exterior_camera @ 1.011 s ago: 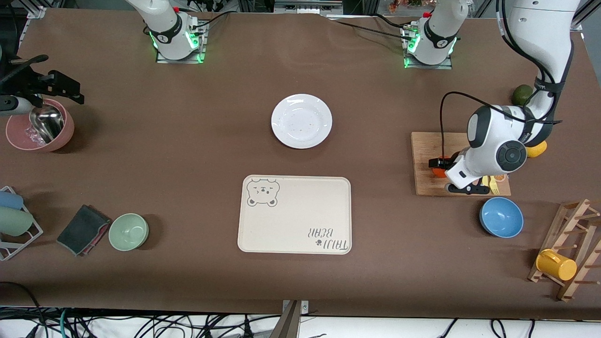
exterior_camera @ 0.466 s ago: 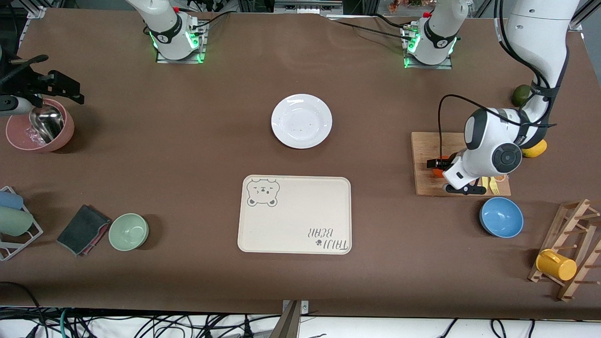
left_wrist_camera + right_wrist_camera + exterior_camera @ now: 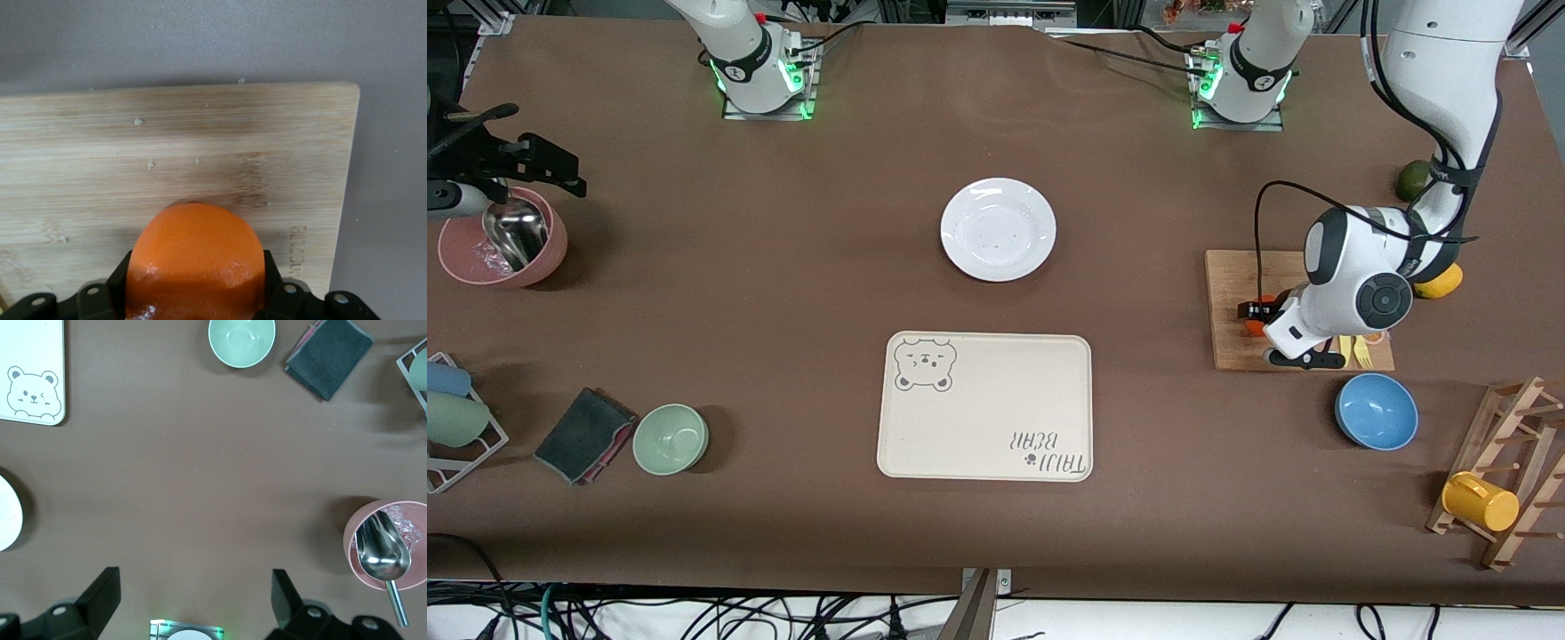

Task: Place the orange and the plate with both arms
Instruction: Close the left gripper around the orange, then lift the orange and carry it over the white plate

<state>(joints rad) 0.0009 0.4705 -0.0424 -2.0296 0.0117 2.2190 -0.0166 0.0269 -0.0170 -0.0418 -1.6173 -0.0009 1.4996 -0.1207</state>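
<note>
The brown desk [image 3: 800,267] is laid out with the cream bear tray [image 3: 984,407] in the middle and the white plate [image 3: 998,229] just farther from the camera than it, untouched so far and well apart from the action. Toward the left arm's end of the desk, the wooden cutting board [image 3: 1232,293] is where things have just changed: a second ago the left end effector [image 3: 1258,317] was wide open around the orange [image 3: 195,259], and now it's been clamped shut on it, with the fruit seen squeezed between the black fingers [image 3: 113,283] and apparently still resting on the board. So the grasp looks done, and lifting and carrying the orange is probably next. The right end effector [image 3: 193,600] is parked high over its end of the desk, near the pink bowl [image 3: 463,258], spread fully open with nothing held, so that arm is just waiting.
</note>
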